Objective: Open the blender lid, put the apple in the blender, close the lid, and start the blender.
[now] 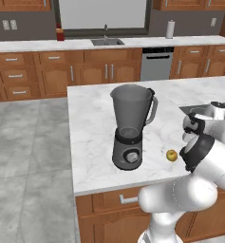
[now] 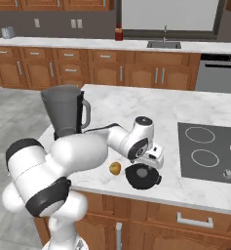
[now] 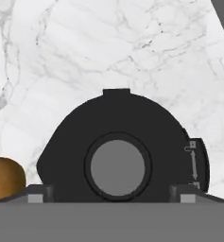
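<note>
The blender (image 1: 130, 126) stands on the marble island with its smoky jar (image 2: 63, 110) open at the top. The blender lid (image 3: 118, 142), a dark disc with a grey knob in its centre, lies flat on the counter near the front edge (image 2: 143, 177). My gripper (image 3: 112, 197) hangs straight over it, open, with its fingertips (image 3: 38, 196) wide apart on either side of the knob and not touching it. The apple (image 2: 115, 168) rests on the counter just left of the lid, between lid and blender base (image 1: 171, 155) (image 3: 4, 177).
A black cooktop (image 2: 209, 146) sits in the island to the right of the lid, with a small object (image 2: 226, 173) on its front edge. The island's front edge (image 2: 185, 202) runs close below the lid. The back counter holds a sink (image 1: 107, 42).
</note>
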